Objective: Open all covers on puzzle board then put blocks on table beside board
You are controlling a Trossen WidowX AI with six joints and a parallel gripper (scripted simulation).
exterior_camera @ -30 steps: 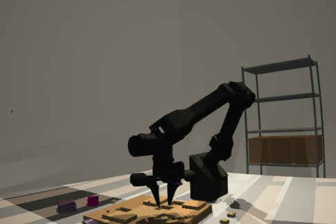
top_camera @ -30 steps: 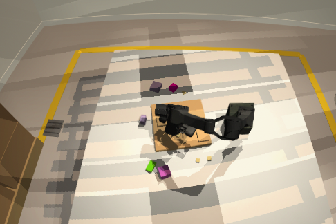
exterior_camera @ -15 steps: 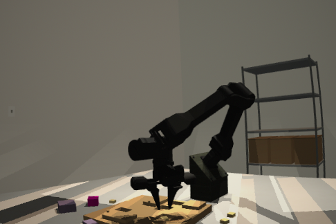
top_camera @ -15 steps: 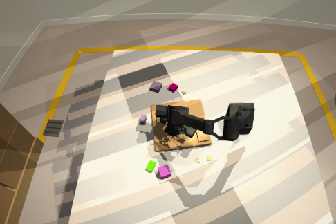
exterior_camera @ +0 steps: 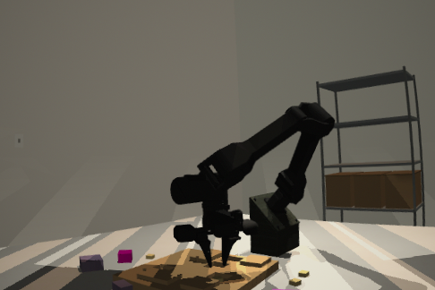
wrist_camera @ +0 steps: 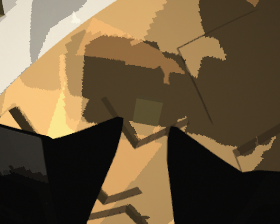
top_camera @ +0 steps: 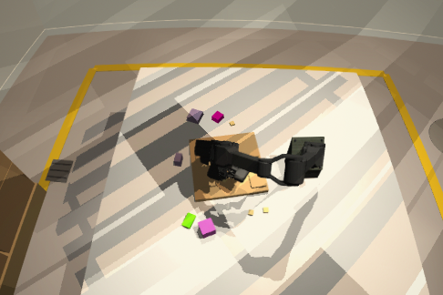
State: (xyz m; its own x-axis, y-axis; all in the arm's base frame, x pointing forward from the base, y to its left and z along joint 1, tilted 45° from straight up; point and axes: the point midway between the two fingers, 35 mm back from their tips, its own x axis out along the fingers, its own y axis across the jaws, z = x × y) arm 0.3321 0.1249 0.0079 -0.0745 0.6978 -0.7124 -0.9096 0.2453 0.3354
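The wooden puzzle board [top_camera: 248, 138] [exterior_camera: 264, 273] [wrist_camera: 145, 172] lies under the arm. My gripper [exterior_camera: 217, 265] [wrist_camera: 145, 128] is open part way, pointing down low over the board; nothing is between its fingers. A small olive-yellow block [wrist_camera: 148, 111] shows on the board just beyond the fingertips, in shadow. A raised square cover [top_camera: 257, 181] [exterior_camera: 255, 260] is at the board's near right corner. On the table are a green block [top_camera: 189, 220], a pink block [top_camera: 207, 228], a magenta block [top_camera: 217, 116] [exterior_camera: 125, 256] and a greyish purple block [top_camera: 195, 116] [exterior_camera: 91, 262]. The arm and shadows hide much of the board.
A small purple block [top_camera: 178, 159] lies left of the board. Small yellow blocks lie on the table: one [top_camera: 232, 123] [exterior_camera: 150, 256] behind the board and two in front, one [top_camera: 251, 212] beside the other [top_camera: 265, 210]. The arm's base [exterior_camera: 274, 234] is to the right.
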